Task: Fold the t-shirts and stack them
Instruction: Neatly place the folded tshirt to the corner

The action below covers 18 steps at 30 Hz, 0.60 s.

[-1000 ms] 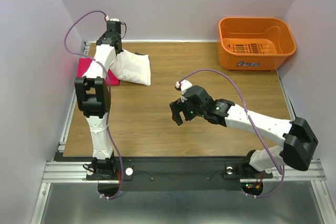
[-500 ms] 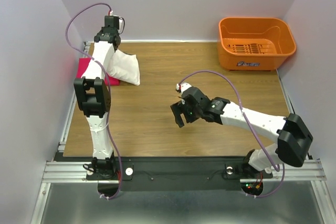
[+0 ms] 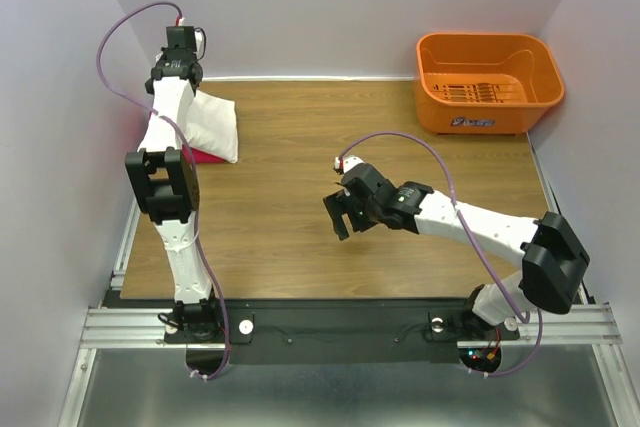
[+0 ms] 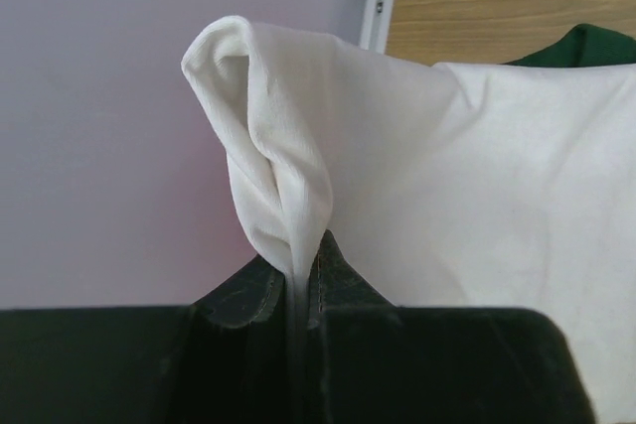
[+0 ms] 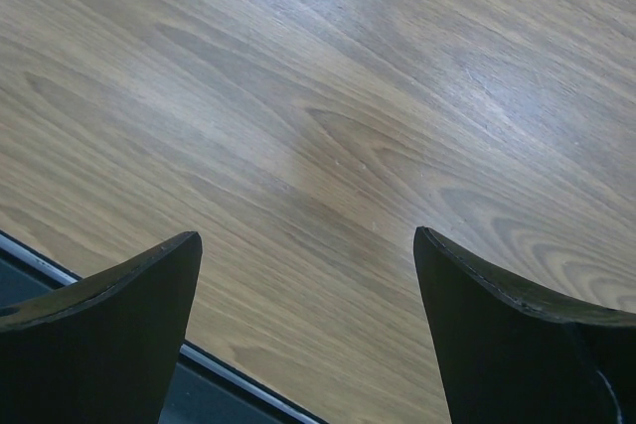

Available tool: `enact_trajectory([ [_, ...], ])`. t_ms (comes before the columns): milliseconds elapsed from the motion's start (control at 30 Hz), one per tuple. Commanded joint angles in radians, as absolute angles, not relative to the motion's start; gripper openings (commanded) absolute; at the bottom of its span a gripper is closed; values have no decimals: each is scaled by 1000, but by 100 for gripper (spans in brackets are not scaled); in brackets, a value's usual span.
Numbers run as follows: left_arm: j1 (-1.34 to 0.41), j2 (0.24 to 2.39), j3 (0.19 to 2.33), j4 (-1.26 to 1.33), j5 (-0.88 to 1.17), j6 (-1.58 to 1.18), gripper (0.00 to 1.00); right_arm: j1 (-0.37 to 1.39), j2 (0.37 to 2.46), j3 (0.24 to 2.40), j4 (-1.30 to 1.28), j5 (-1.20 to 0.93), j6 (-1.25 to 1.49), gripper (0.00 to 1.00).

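Here, the white t-shirt (image 3: 212,125) sits at the far left corner of the desk (image 3: 290,157), partly covering the pink-red t-shirt (image 3: 203,156). My left gripper (image 4: 301,270) is pinching a fold of the white cloth. My right gripper (image 3: 338,215) hangs with its jaws wide apart over the desk's middle.

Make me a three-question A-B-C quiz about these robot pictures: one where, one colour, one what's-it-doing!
1. Where is the orange basket? A) far right corner of the table B) far left corner C) near edge
2. What colour t-shirt peeks out beside the white t-shirt? A) blue B) pink-red C) yellow
3. The left gripper is: A) wide open B) shut on the white t-shirt C) holding the basket
Answers: 1 A: it sits top right in the overhead view. 2 B: the pink-red t-shirt shows beside the white one. 3 B: its fingers pinch a white fold.
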<state>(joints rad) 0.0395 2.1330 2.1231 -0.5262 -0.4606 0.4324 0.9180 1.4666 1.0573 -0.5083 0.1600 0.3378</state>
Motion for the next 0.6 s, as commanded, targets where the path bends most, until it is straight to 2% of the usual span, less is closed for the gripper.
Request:
enact_trajectory([
  [0,51,2106,2119,-420,-603,497,0,928,1459,1081,-508,207,359,93],
  [100,71,2135,2086,-385,-675,502,0,928,1479,1081,-508,199,362,93],
  [200,84,2178,2086,-370,-697,506,7,930,1506,1091,-508,186,362,93],
  [233,86,2195,2089,-367,-689,497,18,930,1517,1095,-508,181,359,93],
  [267,86,2201,2088,-362,-686,492,22,928,1522,1095,-508,183,359,93],
  [300,87,2210,2085,-359,-672,486,30,928,1528,1095,-509,184,354,93],
  [333,86,2210,2085,-359,-672,479,30,930,1528,1094,-508,184,357,93],
  [367,86,2218,2079,-342,-687,473,42,928,1529,1092,-508,189,357,93],
  [400,86,2220,2077,-339,-702,462,48,928,1528,1089,-508,190,360,93],
  [433,86,2220,2077,-330,-736,457,61,928,1526,1088,-508,195,364,93],
  [567,86,2181,2085,-324,-756,413,77,930,1493,1063,-508,224,379,93],
])
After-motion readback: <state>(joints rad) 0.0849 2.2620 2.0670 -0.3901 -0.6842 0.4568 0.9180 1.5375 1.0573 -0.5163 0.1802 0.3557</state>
